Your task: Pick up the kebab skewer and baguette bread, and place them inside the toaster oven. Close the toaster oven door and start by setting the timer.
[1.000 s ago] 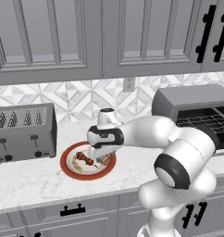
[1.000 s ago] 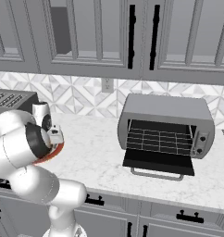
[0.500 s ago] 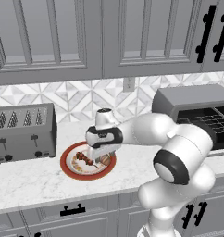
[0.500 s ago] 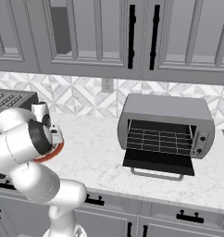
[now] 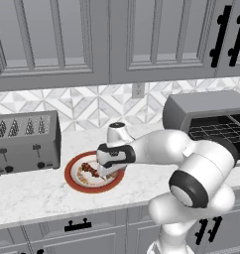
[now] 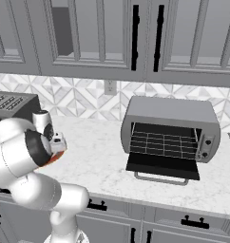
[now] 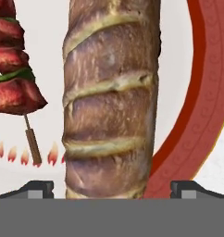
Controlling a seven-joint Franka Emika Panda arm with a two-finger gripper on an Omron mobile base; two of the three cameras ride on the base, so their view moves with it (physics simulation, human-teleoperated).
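The end effector (image 7: 111, 187) hangs low over the plate (image 5: 72, 174) with its jaws spread wide and nothing between them yet; in the hand view the two tips stand on either side of the baguette (image 7: 111, 97), which runs straight up the middle of that view. The step in hand looks like the grasp of the loaf, and it is well set up: the jaws straddle its width, so the thing to do is lower straight down until the tips flank its sides near the plate, then close gently across the crust without pushing it sideways. The skewer (image 7: 16, 69) lies just beside the loaf on the same plate, so the nearer tip should stay off its stick and meat. The plate sits on the bench (image 5: 37, 198) beside the toaster (image 5: 25, 141). The oven (image 6: 170, 130) stands well apart, its door (image 6: 162, 166) dropped open, and nothing lies on the rack (image 6: 164, 142).
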